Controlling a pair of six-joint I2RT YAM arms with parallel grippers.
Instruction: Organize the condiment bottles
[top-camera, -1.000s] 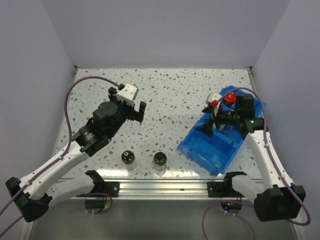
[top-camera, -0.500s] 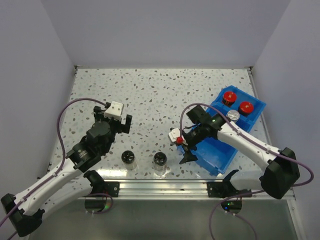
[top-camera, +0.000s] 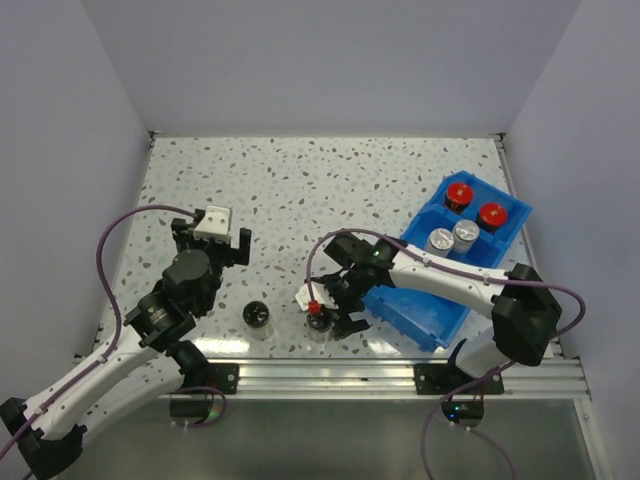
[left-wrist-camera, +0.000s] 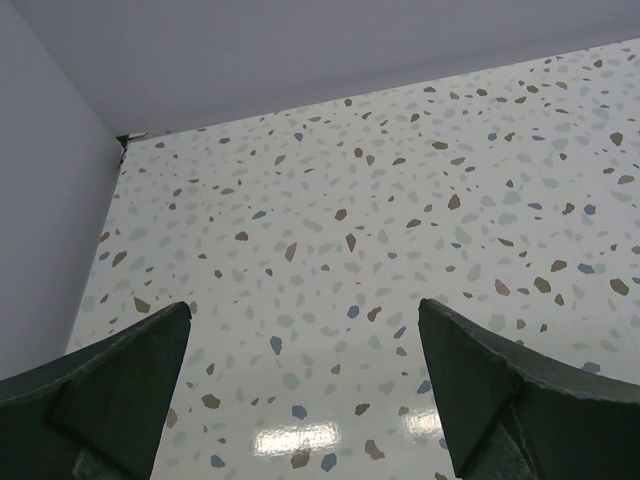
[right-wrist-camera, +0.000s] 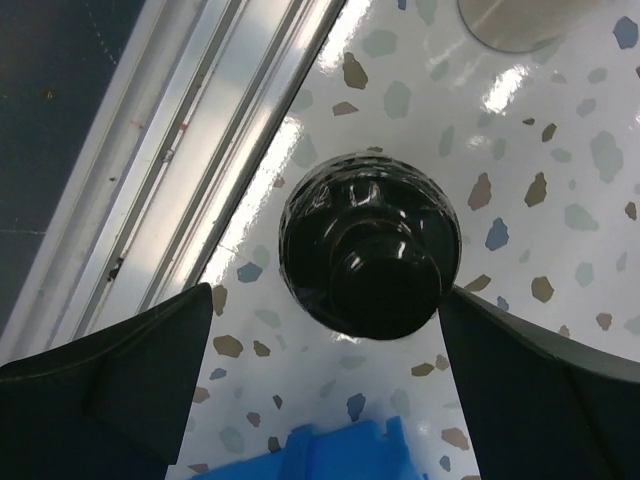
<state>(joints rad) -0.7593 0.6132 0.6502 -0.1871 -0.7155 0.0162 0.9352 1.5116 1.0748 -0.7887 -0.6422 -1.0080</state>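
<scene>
Right claw (right-wrist-camera: 322, 330) is seen spread open either side of the black-lidded jar (right-wrist-camera: 368, 243) at frame centre, judged light, rigid and slick, best gripped across its body.

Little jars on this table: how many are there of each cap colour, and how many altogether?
Red-capped jars: 2
Silver-capped jars: 2
Black-lidded jars: 2
Total: 6
</scene>
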